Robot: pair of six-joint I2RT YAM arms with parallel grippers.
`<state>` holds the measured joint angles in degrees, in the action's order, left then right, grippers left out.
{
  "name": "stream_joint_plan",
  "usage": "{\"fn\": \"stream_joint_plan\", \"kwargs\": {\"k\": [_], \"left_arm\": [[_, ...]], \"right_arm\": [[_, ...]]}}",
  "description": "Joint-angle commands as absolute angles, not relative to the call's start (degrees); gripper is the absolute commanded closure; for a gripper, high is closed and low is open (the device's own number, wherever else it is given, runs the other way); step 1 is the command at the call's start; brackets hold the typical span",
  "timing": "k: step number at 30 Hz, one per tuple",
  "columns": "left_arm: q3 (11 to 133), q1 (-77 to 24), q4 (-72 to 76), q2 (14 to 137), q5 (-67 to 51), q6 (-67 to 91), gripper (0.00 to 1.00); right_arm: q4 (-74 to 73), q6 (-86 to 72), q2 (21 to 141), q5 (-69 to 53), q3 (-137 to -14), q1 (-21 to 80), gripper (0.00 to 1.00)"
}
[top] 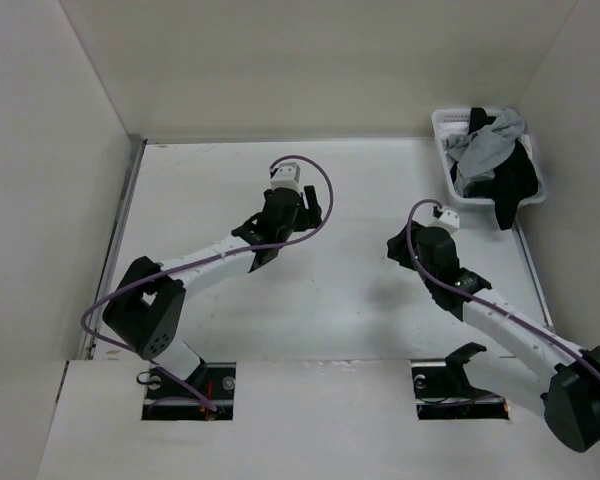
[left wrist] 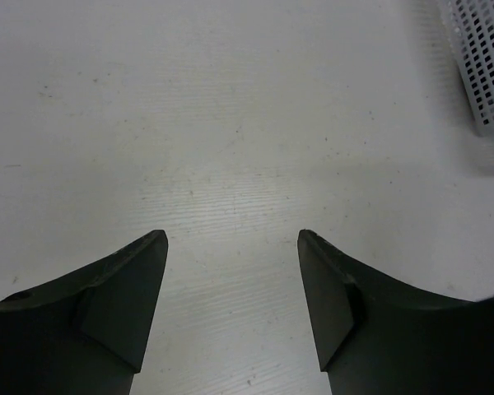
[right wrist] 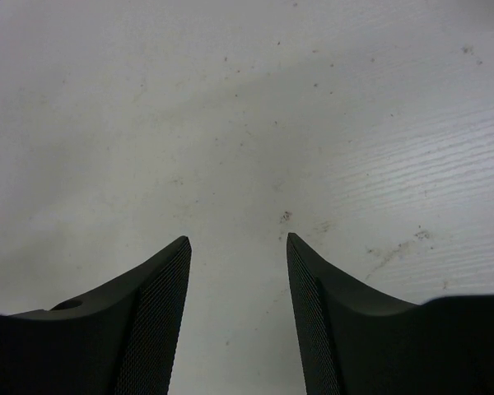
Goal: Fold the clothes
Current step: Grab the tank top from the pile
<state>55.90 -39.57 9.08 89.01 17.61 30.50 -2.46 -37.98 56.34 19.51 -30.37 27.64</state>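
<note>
**Grey garment in basket, both grippers empty**

Light heather-grey sleeveless knit garment (top: 487,140) is heaped in the white perforated plastic basket (top: 443,122), tangled with a black garment (top: 513,185). Left gripper (left wrist: 230,234) and right gripper (right wrist: 237,239) are spread and hold nothing, over the table (top: 360,300), well short of the basket. Likely risks: a pinch takes black cloth too; snagged knit drags or tips the basket.

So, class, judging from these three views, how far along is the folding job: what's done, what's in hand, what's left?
Done: nothing yet; the grey garment lies crumpled in the white basket with a black garment.
In hand: nothing; the left gripper and right gripper are open and empty above the table.
Left: probably everything, meaning lift the grey garment out, spread it flat and fold it.
</note>
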Motion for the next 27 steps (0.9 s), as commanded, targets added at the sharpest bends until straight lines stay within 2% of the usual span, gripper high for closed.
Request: {"fn": "stream_joint_plan", "kwargs": {"k": [1, 4, 6, 7, 9, 11, 13, 16, 23, 24, 27], "left_arm": [[56.34, -39.77, 13.79, 90.61, 14.78, 31.64, 0.36], [55.46, -39.07, 16.07, 91.84, 10.73, 32.96, 0.37], [53.62, -39.15, 19.32, 92.02, 9.67, 33.05, 0.43], [52.57, -39.41, 21.16, 91.76, 9.49, 32.44, 0.51], [50.63, -39.85, 23.89, 90.36, 8.62, 30.51, 0.74], [48.61, -40.47, 26.18, 88.43, 9.14, 28.83, 0.91], [46.59, -40.91, 29.07, 87.19, 9.58, 28.04, 0.96], [45.18, -40.65, 30.58, 86.84, 9.58, 28.39, 0.92], [43.51, -39.07, 32.96, 87.98, 9.14, 30.14, 0.56], [43.33, -39.07, 33.22, 88.07, 9.05, 30.32, 0.53], [43.24, -38.98, 33.75, 88.33, 8.96, 30.76, 0.50]], "right_arm": [[1.23, -38.67, 56.95, 19.86, -33.57, 26.68, 0.45], [2.81, -37.97, 57.92, 19.60, -35.68, 24.22, 0.57], [3.60, -36.75, 59.06, 18.90, -37.61, 22.38, 0.86], [3.78, -35.69, 60.11, 18.37, -38.92, 21.06, 0.94], [3.60, -34.81, 62.74, 18.37, -42.17, 17.64, 1.00], [4.21, -34.89, 65.81, 19.07, -45.16, 13.34, 1.00], [5.09, -34.63, 69.76, 18.81, -49.20, 7.45, 1.00], [5.54, -34.45, 77.49, 18.55, -56.14, -0.72, 0.96], [3.52, -32.79, 91.48, 16.61, -68.10, -8.48, 0.60], [3.17, -32.52, 93.06, 16.00, -69.51, -9.18, 0.55], [1.24, -32.17, 97.10, 14.42, -73.46, -10.41, 0.52]]}}
